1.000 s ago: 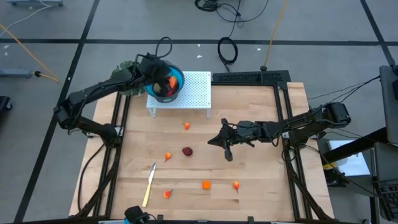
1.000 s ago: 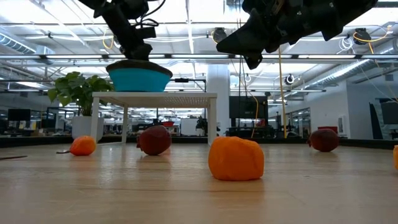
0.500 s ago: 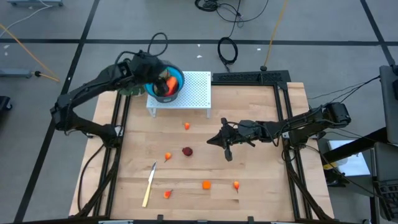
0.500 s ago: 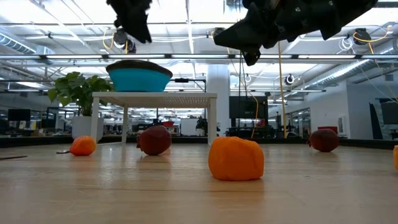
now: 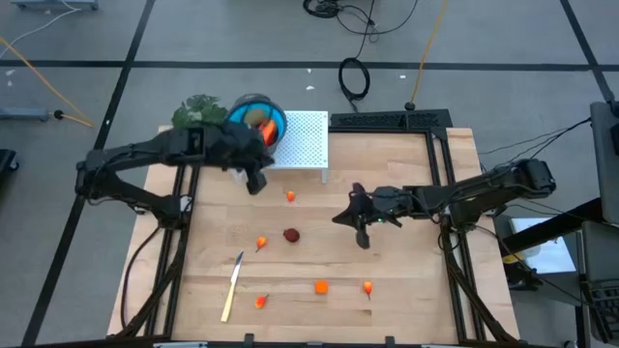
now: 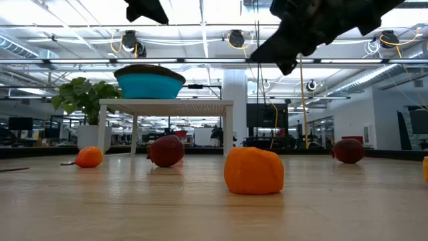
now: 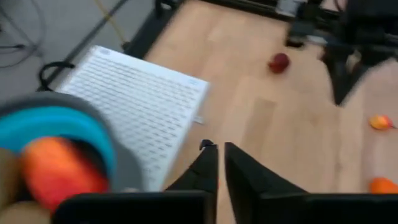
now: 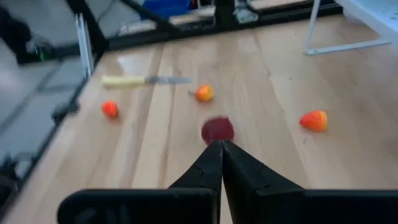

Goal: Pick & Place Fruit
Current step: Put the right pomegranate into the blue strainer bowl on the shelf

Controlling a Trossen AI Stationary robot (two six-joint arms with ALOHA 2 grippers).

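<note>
Over the table's middle the empty right gripper [image 5: 362,236], fingers closed, faces the dark red fruit [image 5: 291,234] and should open before descending squarely; the left gripper [image 5: 255,181], closed and empty, sits beside the bowl [image 5: 275,113].

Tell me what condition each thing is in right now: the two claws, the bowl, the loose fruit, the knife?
Left claw: shut, empty, above the table beside the white stand.
Right claw: shut, empty, above mid-table.
Blue bowl: upright on the white stand, fruit inside.
Dark red fruit: loose on the table.
Knife: lying flat.
</note>
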